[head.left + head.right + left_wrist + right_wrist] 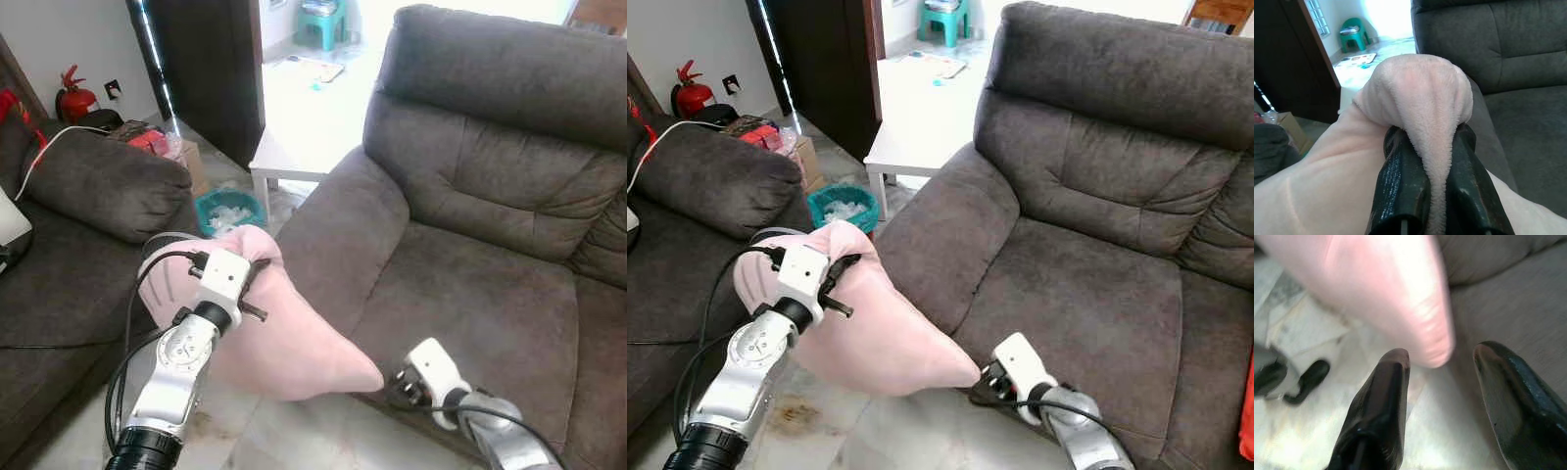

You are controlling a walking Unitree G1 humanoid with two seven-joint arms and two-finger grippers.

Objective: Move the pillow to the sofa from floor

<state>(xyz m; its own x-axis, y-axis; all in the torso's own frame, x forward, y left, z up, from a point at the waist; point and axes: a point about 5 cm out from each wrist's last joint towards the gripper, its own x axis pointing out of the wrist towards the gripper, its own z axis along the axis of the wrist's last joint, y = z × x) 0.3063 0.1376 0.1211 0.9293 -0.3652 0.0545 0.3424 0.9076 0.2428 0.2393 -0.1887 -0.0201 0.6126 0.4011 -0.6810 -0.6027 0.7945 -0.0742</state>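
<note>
Your left gripper (1422,196) is pinched tight on a fold of the pink pillow (284,343), which hangs at lower centre of frame beside the sofa (470,294) arm. Your right gripper (1442,382) gapes, empty, just right of its tip. Lift higher, then swing over the seat.

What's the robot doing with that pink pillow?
The robot is lifting the pink pillow off the floor, beside the brown sofa. Its left pincer is shut on a fold of the pillow and holds it up in the air. The right pincer is open just to the right of the pillow's lower corner, near the front of the sofa seat. The pillow isn't on the sofa yet.
</note>
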